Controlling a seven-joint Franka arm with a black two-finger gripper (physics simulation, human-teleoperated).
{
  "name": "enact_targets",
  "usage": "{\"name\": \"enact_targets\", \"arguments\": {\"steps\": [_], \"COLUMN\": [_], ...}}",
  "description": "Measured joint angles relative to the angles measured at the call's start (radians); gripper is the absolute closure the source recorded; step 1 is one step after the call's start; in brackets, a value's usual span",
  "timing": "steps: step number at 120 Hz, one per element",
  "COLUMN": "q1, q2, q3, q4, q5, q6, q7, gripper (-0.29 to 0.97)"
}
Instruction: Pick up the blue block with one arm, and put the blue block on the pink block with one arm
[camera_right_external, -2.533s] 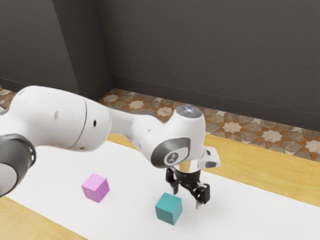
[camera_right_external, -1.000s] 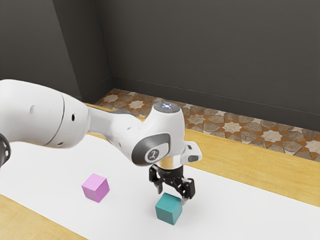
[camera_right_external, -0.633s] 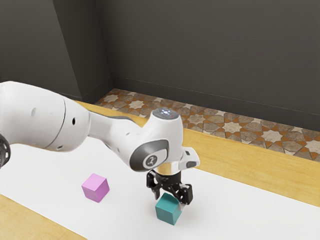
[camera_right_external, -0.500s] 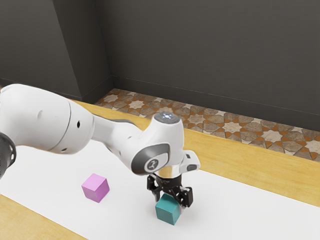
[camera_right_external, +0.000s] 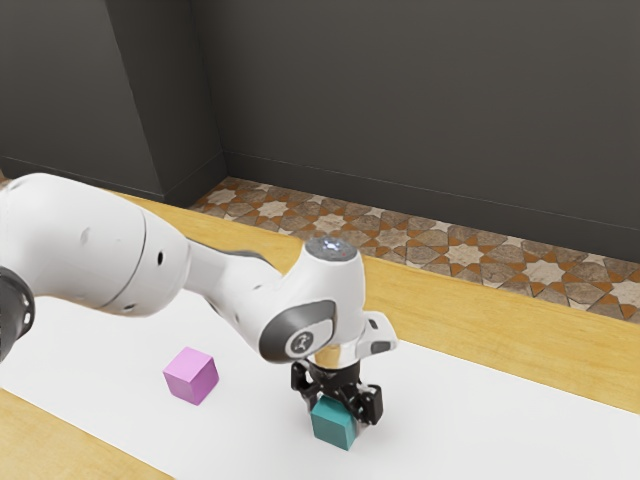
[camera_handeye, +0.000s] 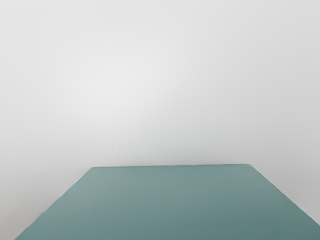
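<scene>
The blue block (camera_right_external: 331, 428), teal in colour, sits on the white mat (camera_right_external: 500, 420) near the front. My gripper (camera_right_external: 336, 401) has come down over it, and its black fingers straddle the block's upper part with the jaws still apart, so it is open. The block's top face (camera_handeye: 170, 205) lies just under my hand in the wrist view, with white mat beyond it. The pink block (camera_right_external: 191, 375) rests on the mat toward the exterior view's left, about two block widths from the blue one and apart from the arm.
The mat covers a wooden table (camera_right_external: 520, 330) whose far edge runs diagonally behind the arm. Beyond it are a patterned tile floor (camera_right_external: 470, 250) and dark walls. My white arm spans the exterior view's left above the mat.
My hand moved toward the exterior view's left, over the blue block, and then lowered until the fingers straddle it. Neither block has moved.
</scene>
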Motion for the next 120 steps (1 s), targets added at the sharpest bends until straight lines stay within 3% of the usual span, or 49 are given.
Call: {"name": "enact_targets", "arguments": {"steps": [26,51,84,107,120], "q1": [0.0,0.0,0.0,0.031,0.133], "q2": [0.008,0.009,-0.001,-0.133,-0.23], "q3": [0.0,0.0,0.0,0.003,0.003], "q4": [0.004,0.004,0.005,0.014,0.012], "q5": [0.001,0.003,0.012,0.061,0.105], "q6": [0.021,0.031,0.031,-0.012,-0.063], "q7": [-0.003,-0.006,-0.022,-0.033,-0.033], "gripper": [0.03,0.24,0.26,0.34,0.34]}}
